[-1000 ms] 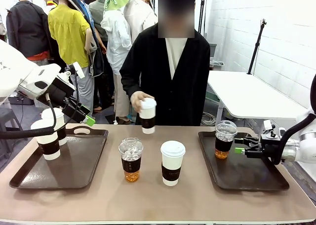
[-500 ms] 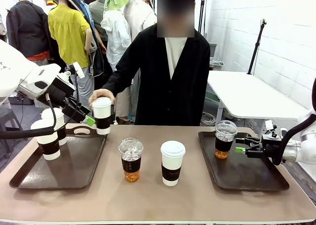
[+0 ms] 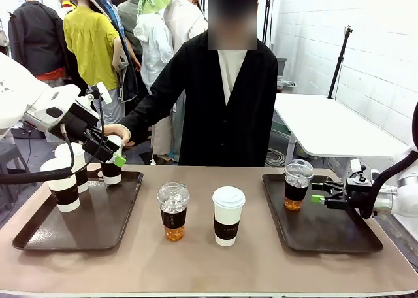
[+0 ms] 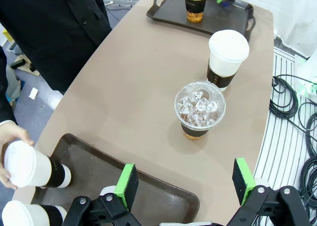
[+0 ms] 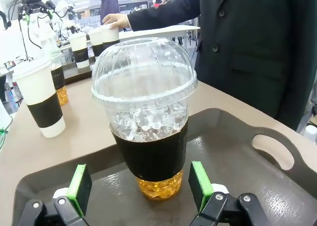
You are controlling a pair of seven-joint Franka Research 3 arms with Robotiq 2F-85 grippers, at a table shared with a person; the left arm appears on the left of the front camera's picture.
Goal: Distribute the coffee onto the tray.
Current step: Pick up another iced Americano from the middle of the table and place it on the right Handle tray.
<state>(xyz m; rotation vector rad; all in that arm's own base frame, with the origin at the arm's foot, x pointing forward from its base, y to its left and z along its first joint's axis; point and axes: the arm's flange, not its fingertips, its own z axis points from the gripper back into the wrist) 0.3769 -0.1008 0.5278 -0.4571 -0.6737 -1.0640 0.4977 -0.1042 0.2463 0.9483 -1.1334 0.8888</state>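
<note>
The coffee stands in three places. On the left tray (image 3: 98,219) are two white lidded cups (image 3: 63,183), and a person's hand (image 3: 117,132) holds a third white cup (image 3: 111,170) (image 4: 30,165) at its far edge. My left gripper (image 3: 116,158) (image 4: 184,184) hovers open off to the side of that cup, nothing between its pads. An iced cup (image 3: 173,211) (image 4: 199,109) and a white cup (image 3: 228,215) (image 4: 228,57) stand mid-table. Another iced cup (image 3: 298,183) (image 5: 146,117) stands on the right tray (image 3: 326,229). My right gripper (image 3: 318,198) (image 5: 140,186) is open right beside it, pads apart from the cup.
The person in a black jacket stands at the far side, one arm stretched toward the left tray. The right tray's near half is bare. Cables lie on the floor beyond the table edge in the left wrist view.
The person's hand carried a white cup from the table's far middle leftward and lowered it onto the left tray's far edge. Neither arm has moved.
</note>
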